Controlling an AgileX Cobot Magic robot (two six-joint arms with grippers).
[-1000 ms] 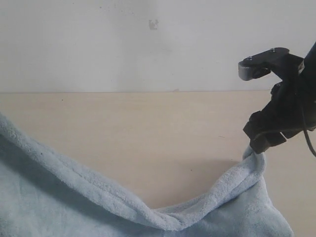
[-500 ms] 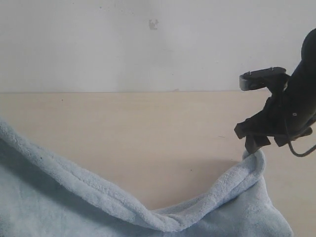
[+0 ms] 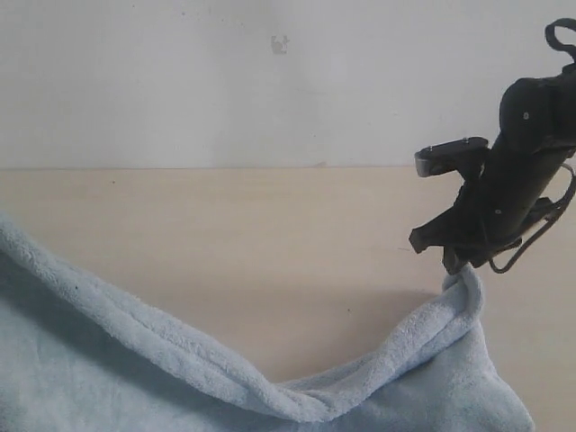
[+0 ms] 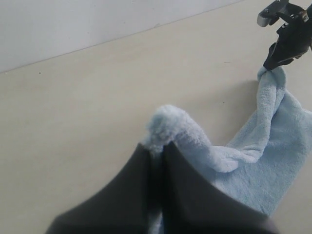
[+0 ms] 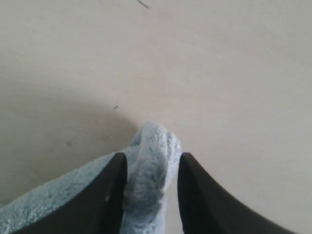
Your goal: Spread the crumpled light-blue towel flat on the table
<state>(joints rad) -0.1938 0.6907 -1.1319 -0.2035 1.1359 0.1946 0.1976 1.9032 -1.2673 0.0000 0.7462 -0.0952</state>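
The pale-blue towel (image 3: 135, 378) lies across the near part of the beige table (image 3: 225, 234), its hemmed edge sagging in a curve between two raised corners. My right gripper (image 3: 454, 263) stands over the right corner. In the right wrist view its fingers are apart around that rolled corner (image 5: 151, 165), with a gap beside one finger, so the right gripper (image 5: 152, 157) is open. My left gripper (image 4: 157, 146) is shut on the other corner of the towel (image 4: 170, 122), which bulges past the tips. The left gripper is out of the exterior view. No tag shows.
A white wall (image 3: 225, 81) rises behind the table's far edge. Bare tabletop stretches beyond the towel. The right arm (image 4: 287, 39) shows at the far end of the towel in the left wrist view.
The right arm has tilted and turned over the right corner, its wrist camera mount dropping lower and leftward. The towel has hardly moved.
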